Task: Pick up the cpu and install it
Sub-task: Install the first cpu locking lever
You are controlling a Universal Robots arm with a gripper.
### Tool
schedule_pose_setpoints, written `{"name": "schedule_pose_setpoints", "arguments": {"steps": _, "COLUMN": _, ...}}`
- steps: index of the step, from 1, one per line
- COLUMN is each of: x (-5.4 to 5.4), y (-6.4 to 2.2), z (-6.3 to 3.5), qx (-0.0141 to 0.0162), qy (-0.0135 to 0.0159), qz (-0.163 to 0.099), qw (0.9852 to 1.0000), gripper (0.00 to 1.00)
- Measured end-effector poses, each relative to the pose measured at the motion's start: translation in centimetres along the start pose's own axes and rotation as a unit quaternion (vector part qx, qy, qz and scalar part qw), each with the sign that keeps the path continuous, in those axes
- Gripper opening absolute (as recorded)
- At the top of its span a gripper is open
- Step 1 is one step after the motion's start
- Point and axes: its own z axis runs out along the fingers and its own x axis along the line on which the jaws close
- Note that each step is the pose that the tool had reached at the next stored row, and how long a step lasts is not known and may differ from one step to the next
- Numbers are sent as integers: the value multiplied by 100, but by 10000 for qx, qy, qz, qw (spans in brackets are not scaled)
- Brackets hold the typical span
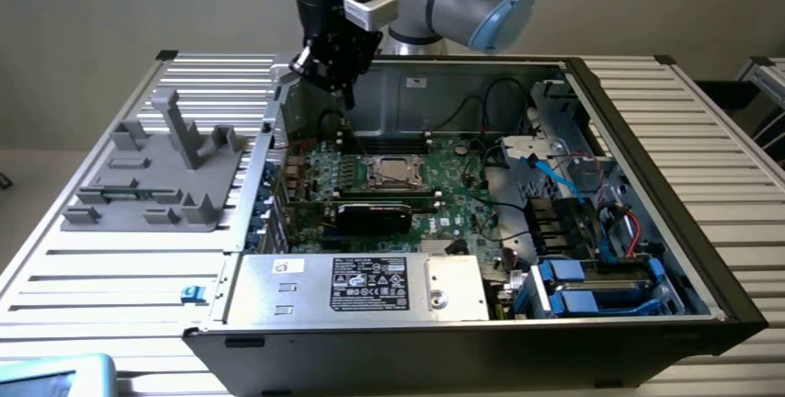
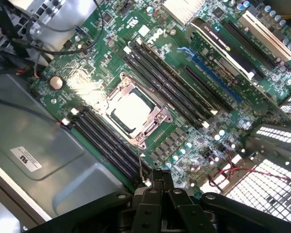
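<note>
Pincer (image 2: 157,182): seen closed, fingertips pressed together, nothing gripped; it is held above the rear edge of the open computer case (image 1: 429,351).
Cpu (image 2: 132,110): found seated in the socket frame (image 2: 160,118) on the motherboard (image 2: 203,131), below the pincer and apart from it, untouched.
Memory slots (image 2: 160,77): ranged along both sides of the socket frame, the nearer row lying just beneath the fingertips.
Grey fixture (image 1: 172,167): set on the slatted table (image 1: 110,277) outside the case, off to the exterior view's left of the pincer.

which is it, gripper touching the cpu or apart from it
Apart. The wrist view shows the cpu lying in the socket frame, with green board between it and the shut gripper. In the exterior view the gripper hangs above the case.
</note>
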Motion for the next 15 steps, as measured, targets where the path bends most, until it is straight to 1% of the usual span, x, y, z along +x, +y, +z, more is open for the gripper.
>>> {"name": "schedule_pose_setpoints", "arguments": {"steps": 4, "x": 0, "y": 0, "z": 1, "qx": -21, "qy": -3, "qz": 283, "qw": 9996, "gripper": 11}}
{"name": "schedule_pose_setpoints", "arguments": {"steps": 9, "x": 0, "y": 0, "z": 2, "qx": -45, "qy": -6, "qz": 622, "qw": 9981, "gripper": 11}}
{"name": "schedule_pose_setpoints", "arguments": {"steps": 13, "x": -1, "y": -1, "z": 2, "qx": -46, "qy": -7, "qz": 642, "qw": 9979, "gripper": 11}}
{"name": "schedule_pose_setpoints", "arguments": {"steps": 15, "x": -3, "y": -3, "z": 4, "qx": -51, "qy": -7, "qz": 714, "qw": 9974, "gripper": 11}}
